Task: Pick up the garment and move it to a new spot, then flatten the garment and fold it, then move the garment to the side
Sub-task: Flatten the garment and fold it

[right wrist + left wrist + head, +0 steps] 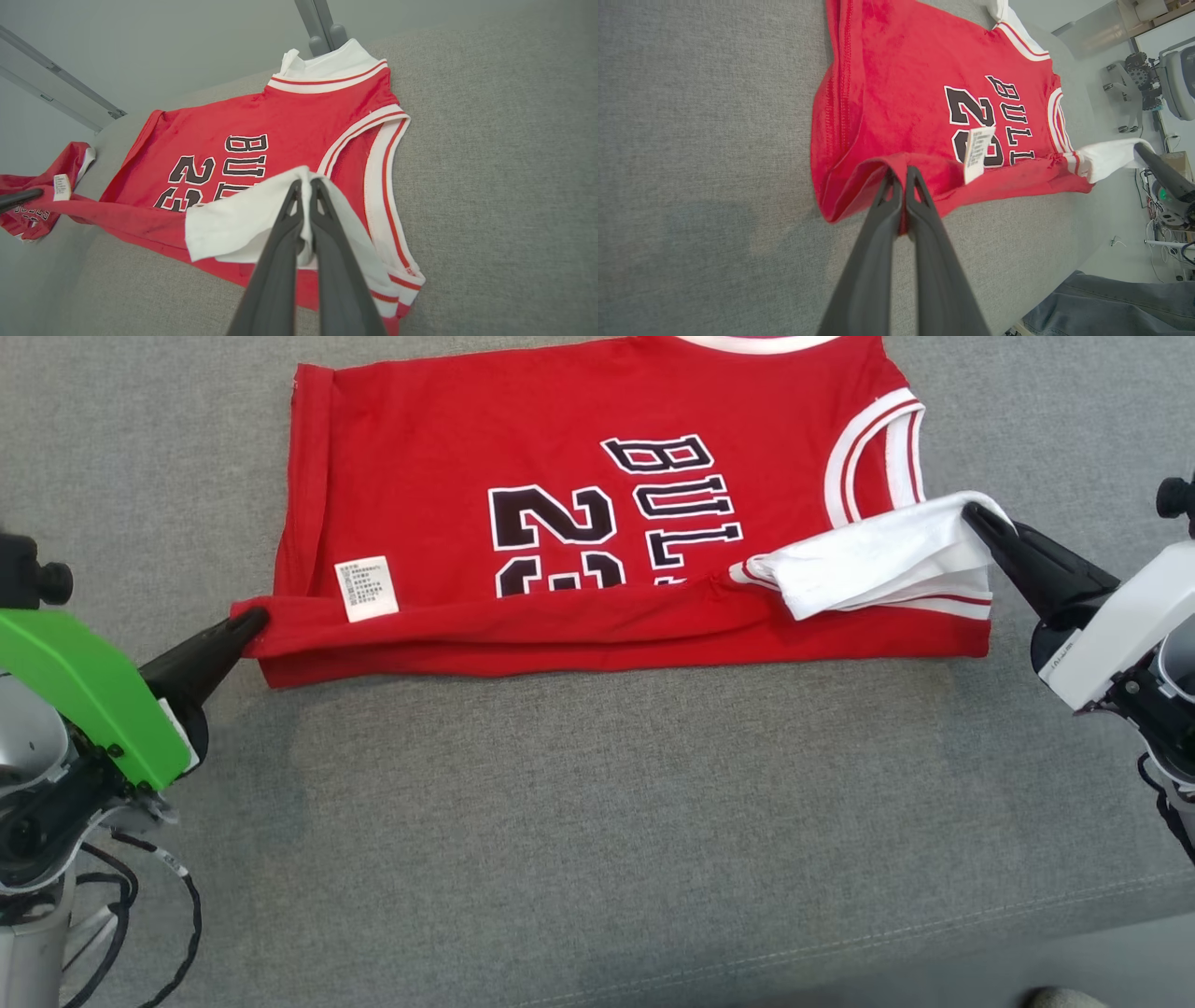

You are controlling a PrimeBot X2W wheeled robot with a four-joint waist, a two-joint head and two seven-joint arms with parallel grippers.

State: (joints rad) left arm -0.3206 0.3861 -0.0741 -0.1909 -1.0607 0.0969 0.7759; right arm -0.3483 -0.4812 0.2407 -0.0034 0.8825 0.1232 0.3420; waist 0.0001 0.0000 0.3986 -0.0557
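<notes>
Head view: L pincer clamped on red jersey hem corner, R pincer clamped on its white shoulder bit; jersey half-folded on grey cushion.

Grey cushion: near half is lying open, giving free passage from side to side. Garment: is covering the far middle; its raised near edge is stretching as a low barrier between left gripper and right gripper, both pinching it. Grey strips are showing open past both ends. Denim-clad leg: is showing just off the cushion's edge.
</notes>
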